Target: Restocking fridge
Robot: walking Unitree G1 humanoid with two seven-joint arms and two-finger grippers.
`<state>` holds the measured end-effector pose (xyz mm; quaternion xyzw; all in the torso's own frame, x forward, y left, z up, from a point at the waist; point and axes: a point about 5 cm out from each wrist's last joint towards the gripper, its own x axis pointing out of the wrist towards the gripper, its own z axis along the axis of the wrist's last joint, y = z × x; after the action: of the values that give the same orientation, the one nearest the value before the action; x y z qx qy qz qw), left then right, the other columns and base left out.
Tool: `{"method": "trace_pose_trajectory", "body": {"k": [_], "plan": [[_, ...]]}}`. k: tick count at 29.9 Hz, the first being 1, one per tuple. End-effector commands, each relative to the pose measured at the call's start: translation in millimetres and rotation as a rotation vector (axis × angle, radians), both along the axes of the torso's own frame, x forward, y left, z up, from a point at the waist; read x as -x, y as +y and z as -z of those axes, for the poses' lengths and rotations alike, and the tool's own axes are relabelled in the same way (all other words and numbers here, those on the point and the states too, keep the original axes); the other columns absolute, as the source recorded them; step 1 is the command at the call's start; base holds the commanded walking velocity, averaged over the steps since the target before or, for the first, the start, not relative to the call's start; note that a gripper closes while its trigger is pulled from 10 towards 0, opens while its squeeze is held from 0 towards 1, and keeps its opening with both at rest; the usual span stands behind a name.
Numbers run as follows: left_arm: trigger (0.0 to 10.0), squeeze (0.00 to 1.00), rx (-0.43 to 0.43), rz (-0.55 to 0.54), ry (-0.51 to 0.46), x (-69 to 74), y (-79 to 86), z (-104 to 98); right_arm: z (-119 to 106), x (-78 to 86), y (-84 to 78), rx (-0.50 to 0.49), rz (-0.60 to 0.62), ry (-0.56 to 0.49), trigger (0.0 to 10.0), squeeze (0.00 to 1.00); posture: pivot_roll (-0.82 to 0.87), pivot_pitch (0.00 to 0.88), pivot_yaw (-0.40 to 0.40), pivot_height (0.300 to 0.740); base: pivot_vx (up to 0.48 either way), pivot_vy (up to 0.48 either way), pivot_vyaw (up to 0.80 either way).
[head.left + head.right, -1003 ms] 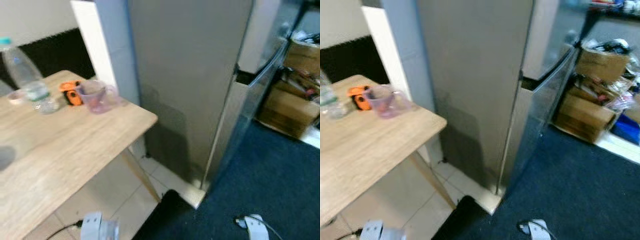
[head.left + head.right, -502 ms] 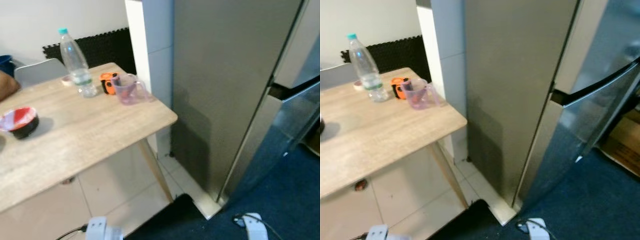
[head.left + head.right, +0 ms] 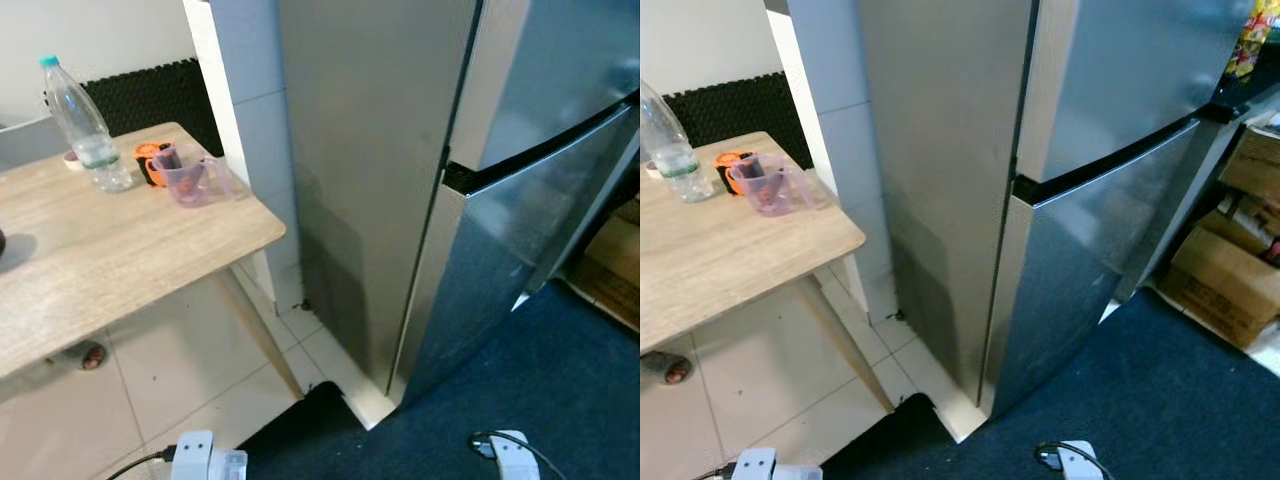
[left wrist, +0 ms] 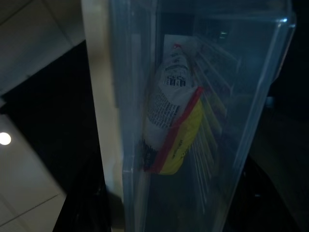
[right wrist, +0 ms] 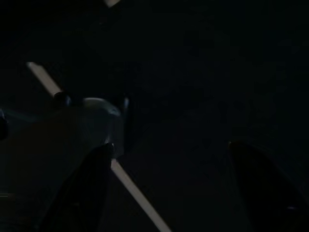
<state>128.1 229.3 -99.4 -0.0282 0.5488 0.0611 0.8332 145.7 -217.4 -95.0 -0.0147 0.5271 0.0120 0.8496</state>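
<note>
Fridge doors closed; left pincer grasps clear bin; right pincer released.

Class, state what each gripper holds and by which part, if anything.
Left gripper: a clear plastic bin with a packet sits between its jaws; exact hold unclear. Right gripper: nothing, jaws apart.

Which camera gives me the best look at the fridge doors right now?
The right eye view: both closed doors of the fridge and the dark gap between them show almost fully. The left eye view crops the right side.
</note>
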Motion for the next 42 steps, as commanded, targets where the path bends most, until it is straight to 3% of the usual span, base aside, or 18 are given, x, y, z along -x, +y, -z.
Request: {"method": "trace_pose_trajectory", "body": {"k": [1, 14, 27, 38, 41, 42], "plan": [[10.0, 0.0, -0.001, 0.01, -0.011, -2.8, -0.1, -1.0, 0.5, 2.4, -2.2, 0.004, 0.009, 0.005, 10.0, 0.0, -0.04, 0.0, 0.015, 0.74, 0.0, -0.416, 0.0], [10.0, 0.0, 0.0, 0.018, -0.01, -2.7, -0.2, -1.0, -0.7, 0.1, -1.0, -0.025, -0.019, -0.008, 10.0, 0.0, -0.04, 0.0, 0.013, 0.74, 0.0, -0.417, 0.61], [10.0, 0.0, -0.001, 0.032, -0.009, -2.4, -0.1, -0.9, -1.3, -0.3, -3.5, -0.011, -0.007, -0.014, 10.0, 0.0, -0.04, 0.0, 0.014, 0.74, 0.0, -0.417, 0.0], [10.0, 0.0, 0.013, 0.011, -0.011, 1.9, -1.7, 0.7, -2.3, -2.7, -2.8, -0.022, -0.009, -0.029, 10.0, 0.0, -0.04, 0.0, 0.016, 0.74, 0.0, 0.0, 0.0], [10.0, 0.0, 0.016, 0.009, -0.011, 2.1, -2.1, 0.8, -3.8, -6.0, -2.3, -0.024, -0.037, -0.043, 10.0, 0.0, -0.04, 0.0, 0.013, 0.74, 0.0, 0.0, 0.0], [10.0, 0.0, 0.017, 0.008, -0.011, 2.5, -2.2, 1.0, -7.7, -14.0, -1.9, -0.034, -0.072, -0.081, 10.0, 0.0, -0.04, 0.0, 0.016, 0.74, 0.0, 0.0, 0.0]]}}
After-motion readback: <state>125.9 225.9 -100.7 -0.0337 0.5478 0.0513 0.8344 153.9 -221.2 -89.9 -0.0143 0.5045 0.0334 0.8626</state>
